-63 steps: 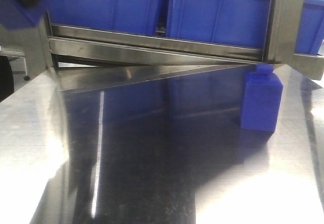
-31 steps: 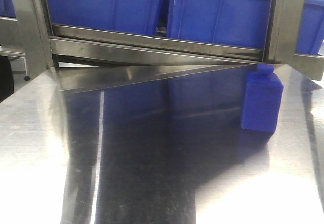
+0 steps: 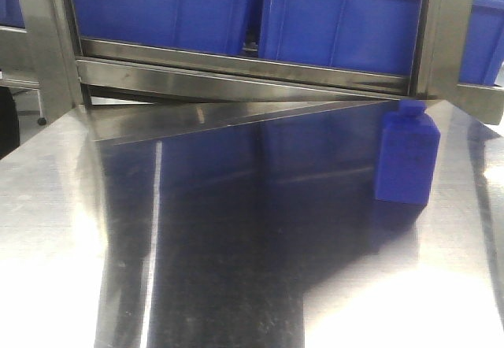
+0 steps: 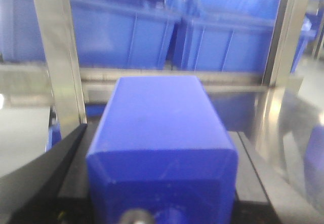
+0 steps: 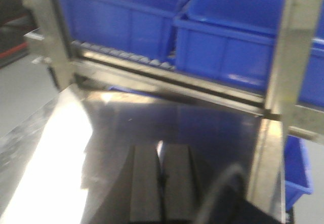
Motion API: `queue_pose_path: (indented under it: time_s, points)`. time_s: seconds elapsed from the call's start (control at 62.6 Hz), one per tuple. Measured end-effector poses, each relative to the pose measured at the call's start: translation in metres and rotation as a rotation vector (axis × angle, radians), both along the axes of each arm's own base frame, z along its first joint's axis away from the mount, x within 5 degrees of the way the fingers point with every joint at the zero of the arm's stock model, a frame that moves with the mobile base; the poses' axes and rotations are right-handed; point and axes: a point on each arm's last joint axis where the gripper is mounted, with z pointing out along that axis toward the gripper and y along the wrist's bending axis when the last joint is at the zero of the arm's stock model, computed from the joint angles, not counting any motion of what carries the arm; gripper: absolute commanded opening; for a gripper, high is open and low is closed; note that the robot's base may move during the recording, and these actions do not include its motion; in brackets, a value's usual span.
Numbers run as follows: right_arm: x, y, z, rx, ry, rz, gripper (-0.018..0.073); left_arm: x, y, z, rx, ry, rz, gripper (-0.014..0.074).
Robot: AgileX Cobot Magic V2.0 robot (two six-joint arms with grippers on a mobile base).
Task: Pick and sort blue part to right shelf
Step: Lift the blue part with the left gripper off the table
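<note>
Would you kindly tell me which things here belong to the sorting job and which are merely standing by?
Job: blue part in the left gripper; blue bottle-shaped part, standing free; shelf frame holding blue bins.
Standing by: steel table; right gripper, shut, empty.

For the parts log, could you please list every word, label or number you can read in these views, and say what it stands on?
No text can be read anywhere. The gripped blue part, the standing blue part and the blue bins all show plain faces. Both wrist views are blurred, so any fine print there would be unreadable.
</note>
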Motion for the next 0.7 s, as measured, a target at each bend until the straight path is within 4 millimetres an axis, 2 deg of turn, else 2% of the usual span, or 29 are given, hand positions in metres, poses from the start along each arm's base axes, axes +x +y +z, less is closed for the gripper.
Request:
queue_pose_path:
  time_s: [0.08,0.176,0.336,0.447,0.703]
  points:
    - [0.01,0.006,0.004,-0.019,0.054,0.069,0.0405,-0.008,0.003,0.001,-0.009,-0.04,0.002,0.0282]
    - [0.024,0.014,0.005,-0.042,0.131,0.154,0.0494,-0.015,0.006,0.0,-0.002,-0.062,0.009,0.0282]
    - [0.054,0.027,0.0,-0.029,0.22,0.247,0.0488,-0.021,0.009,-0.001,0.006,-0.088,0.018,0.0282]
    - [0.076,0.03,-0.004,0.003,0.244,0.233,0.0488,-0.022,0.009,0.0,0.002,-0.1,0.018,0.0282]
    - [0.125,0.049,0.011,0.018,0.318,0.294,0.0463,-0.022,0.009,0.0,0.004,-0.107,0.021,0.0282]
